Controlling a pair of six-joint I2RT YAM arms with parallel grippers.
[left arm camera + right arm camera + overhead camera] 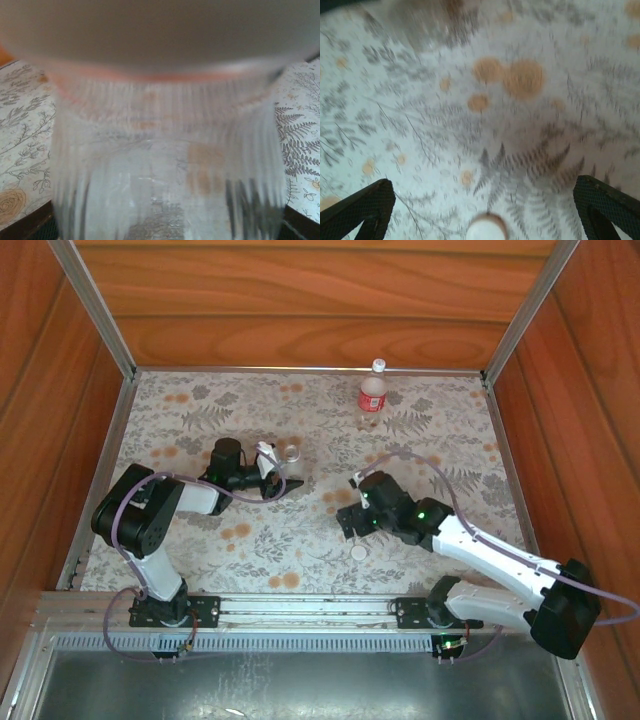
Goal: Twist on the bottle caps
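Up top, a clear ribbed plastic bottle is gripped by the left gripper mid-left; a small round white plastic cap is seen lying near, right of centre. Left wrist: same bottle, clamped, pretty blurry. Right wrist: the right gripper is held wide open, that cap close by.

the left arm and right arm are showing black joints and white tubes. purple cables are looping along them. a green light is glowing at four o'clock.

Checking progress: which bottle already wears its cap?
The red-labelled bottle standing at the far edge, with a white cap on top. The other, clear bottle sits uncapped in the left gripper.
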